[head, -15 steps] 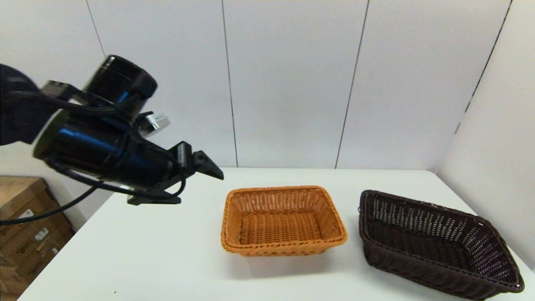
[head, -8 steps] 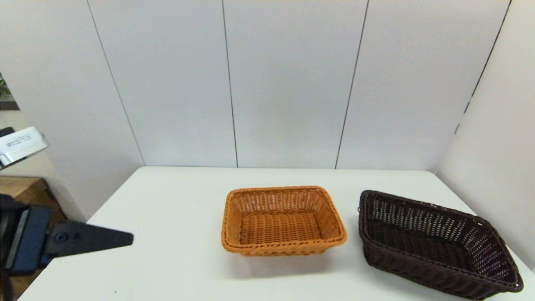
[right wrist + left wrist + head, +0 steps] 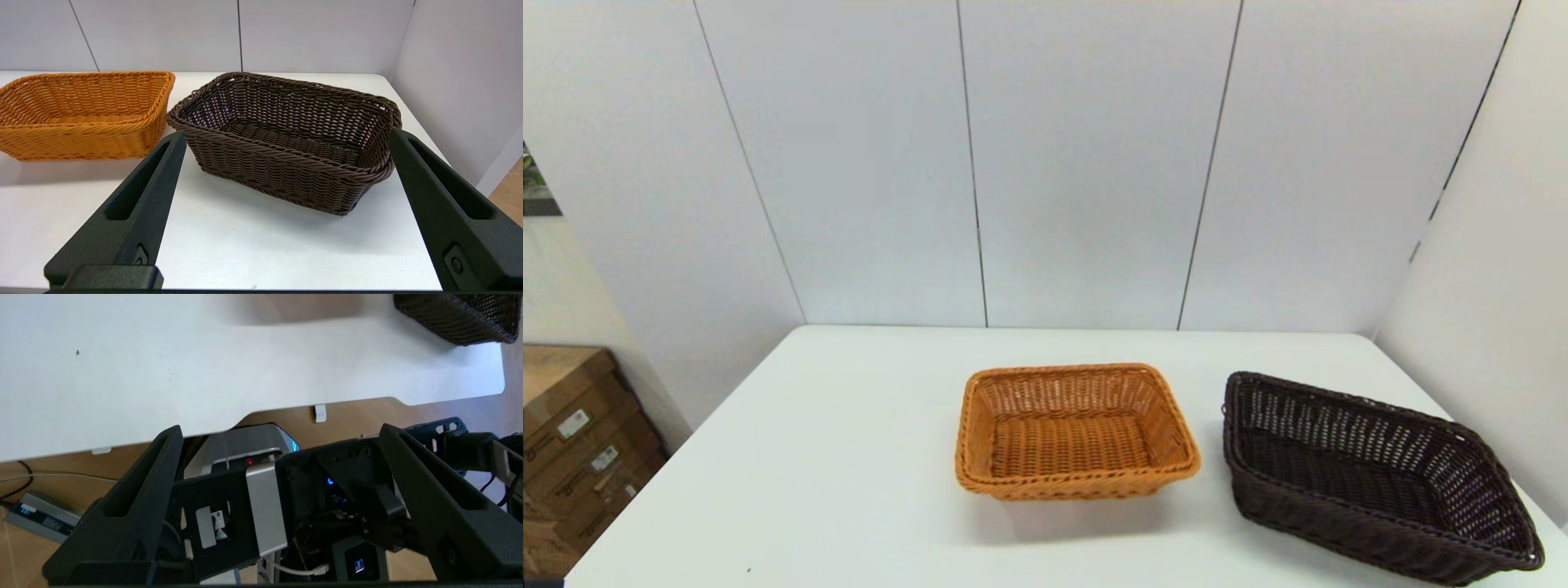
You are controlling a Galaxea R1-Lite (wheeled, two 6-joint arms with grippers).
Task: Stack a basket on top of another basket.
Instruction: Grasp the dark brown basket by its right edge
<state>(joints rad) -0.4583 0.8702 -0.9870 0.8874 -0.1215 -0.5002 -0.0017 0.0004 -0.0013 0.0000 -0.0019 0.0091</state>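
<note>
The dark brown basket sits empty at the table's right front, turned at an angle; the right wrist view shows this dark brown basket close ahead. The orange-tan basket stands empty at the table's middle, and the same orange-tan basket lies apart beside the dark one. My right gripper is open with nothing between its fingers, hovering short of the dark basket's near side. My left gripper is open and empty, off the table's near edge, pointing toward the robot's base. Neither gripper shows in the head view.
The white table has walls close behind and to the right. Cardboard boxes are stacked on the floor at the left. Below the table's front edge are the robot's base, cables and a grey power unit.
The left arm, raised over the table's left side a second ago, moved left and has gone out of the head view. Both baskets stayed put.
</note>
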